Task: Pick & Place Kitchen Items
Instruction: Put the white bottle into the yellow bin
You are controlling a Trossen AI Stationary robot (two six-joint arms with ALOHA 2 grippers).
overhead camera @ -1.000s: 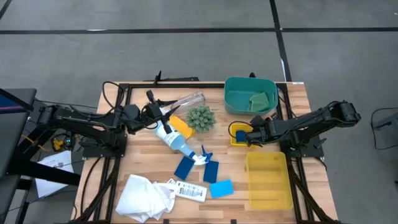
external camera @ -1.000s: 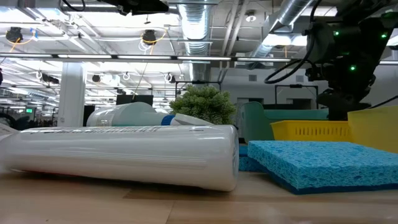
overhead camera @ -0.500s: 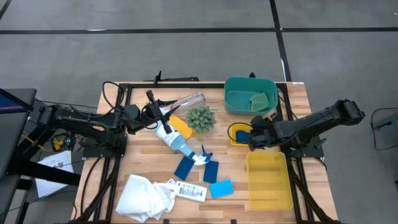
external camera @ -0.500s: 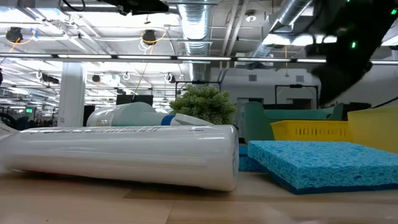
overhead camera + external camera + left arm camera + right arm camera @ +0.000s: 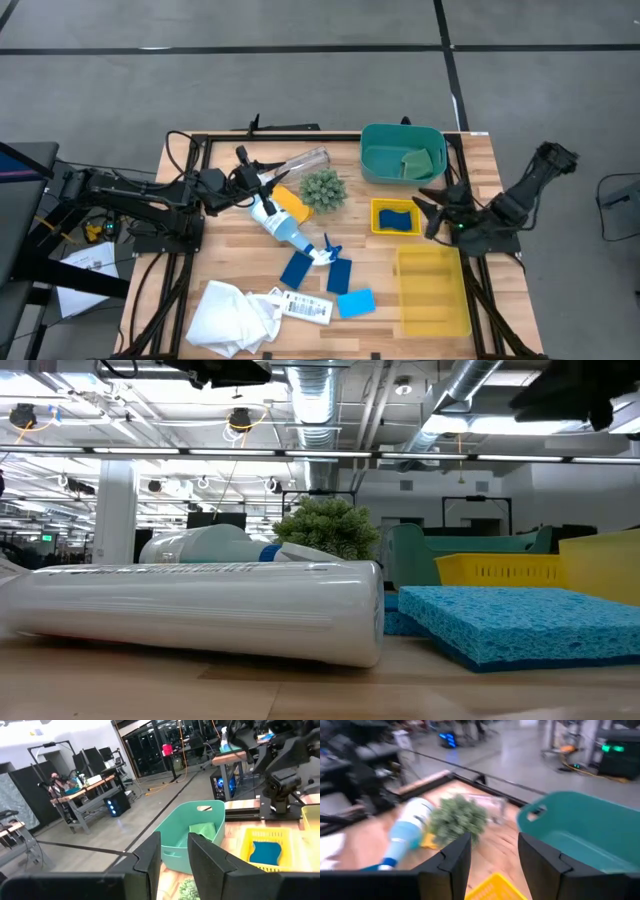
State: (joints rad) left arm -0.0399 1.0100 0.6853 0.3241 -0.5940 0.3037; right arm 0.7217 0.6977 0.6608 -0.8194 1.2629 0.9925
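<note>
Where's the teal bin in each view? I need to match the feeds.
High: teal bin at the table's far edge, right of centre.
Low: its side right of the plant.
Left wrist: centre, beyond the fingers.
Right wrist: right side.
Shared landmark: the plant.

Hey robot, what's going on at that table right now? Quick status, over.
Right gripper open, empty, beside small yellow bin; blue sponge inside it. Left gripper slightly open, over spray bottle. More sponges, cloth waiting. Nothing blocking.
</note>
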